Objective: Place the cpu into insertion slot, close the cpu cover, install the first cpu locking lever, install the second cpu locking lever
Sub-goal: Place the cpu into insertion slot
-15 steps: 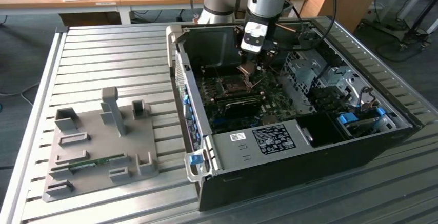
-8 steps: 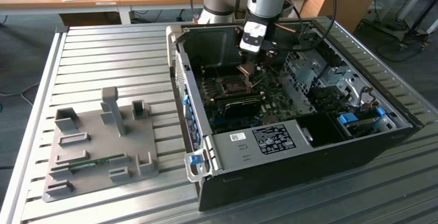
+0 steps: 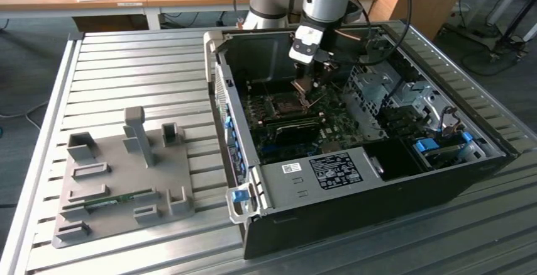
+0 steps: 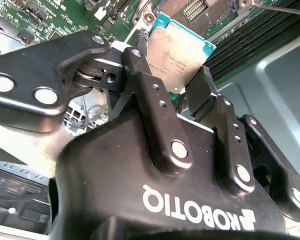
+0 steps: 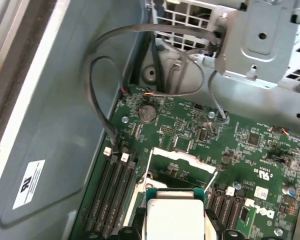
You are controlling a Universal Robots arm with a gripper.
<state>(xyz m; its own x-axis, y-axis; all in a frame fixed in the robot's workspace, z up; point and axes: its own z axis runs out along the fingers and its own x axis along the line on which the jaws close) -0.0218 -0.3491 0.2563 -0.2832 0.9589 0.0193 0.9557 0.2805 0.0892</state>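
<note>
The cpu (image 4: 176, 50), a small square chip with a silvery top, sits clamped between the two black fingers (image 4: 140, 70) of my gripper (image 4: 172, 65), which is shut on it. In the first wrist view the cpu (image 5: 174, 217) hangs just above the open insertion slot, close to the thin metal frame of the cpu cover (image 5: 182, 156), which is raised. A thin lever rod (image 5: 210, 181) stands up beside it. The slot's gold contacts (image 4: 197, 10) show beyond the chip. In the exterior view my gripper (image 3: 307, 89) reaches down into the computer case over the socket (image 3: 281, 106).
Dark memory slots (image 5: 112, 195) run beside the socket. Grey cables (image 5: 97, 90) loop along the case wall, and a metal drive cage (image 5: 260, 40) rises behind the board. A grey fixture plate (image 3: 126, 180) lies on the slatted table on the exterior view's left.
</note>
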